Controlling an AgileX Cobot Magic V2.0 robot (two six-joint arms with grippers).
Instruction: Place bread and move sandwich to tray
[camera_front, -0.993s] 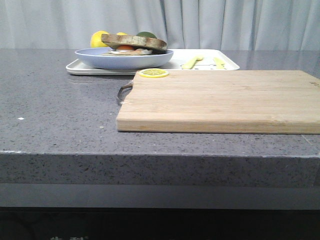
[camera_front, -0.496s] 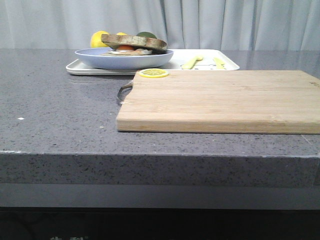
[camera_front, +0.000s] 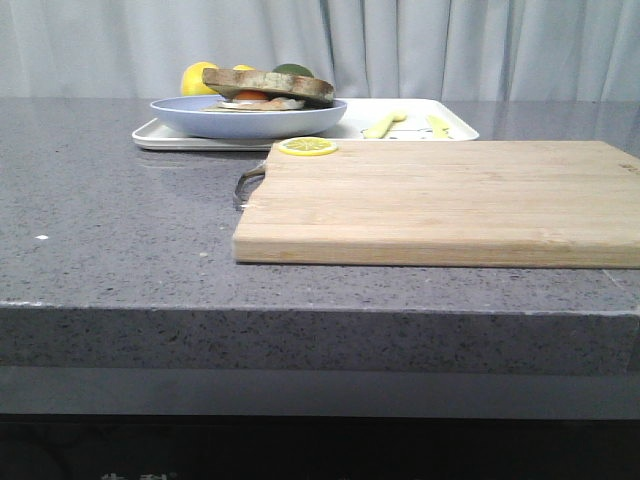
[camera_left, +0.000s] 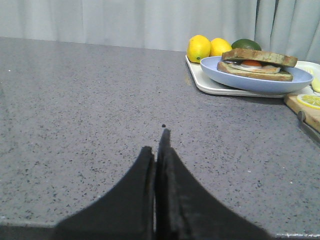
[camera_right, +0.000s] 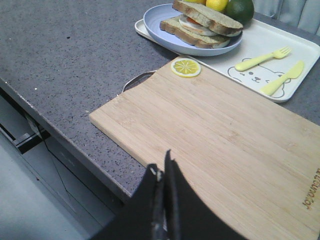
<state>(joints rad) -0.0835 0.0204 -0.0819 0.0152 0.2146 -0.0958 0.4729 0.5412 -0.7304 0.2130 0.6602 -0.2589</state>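
Observation:
The sandwich (camera_front: 262, 92) lies on a round pale blue plate (camera_front: 200, 118), which stands on the left end of the white tray (camera_front: 160, 140) at the back of the counter. A brown-crusted bread slice (camera_front: 268, 80) lies on top, over a white egg with an orange yolk. The sandwich (camera_left: 256, 67) and plate (camera_left: 225, 75) also show in the left wrist view, and in the right wrist view the sandwich (camera_right: 200, 25) and tray (camera_right: 300, 55). My left gripper (camera_left: 156, 142) is shut and empty over bare counter. My right gripper (camera_right: 161, 164) is shut and empty over the cutting board's near edge. Neither gripper shows in the front view.
A light wooden cutting board (camera_front: 440, 200) with a metal handle lies in front of the tray, with a lemon slice (camera_front: 307, 146) on its far left corner. Two lemons (camera_left: 199, 47) and an avocado (camera_left: 246, 44) sit behind the plate. A yellow fork (camera_right: 256, 60) and knife (camera_right: 282, 77) lie on the tray.

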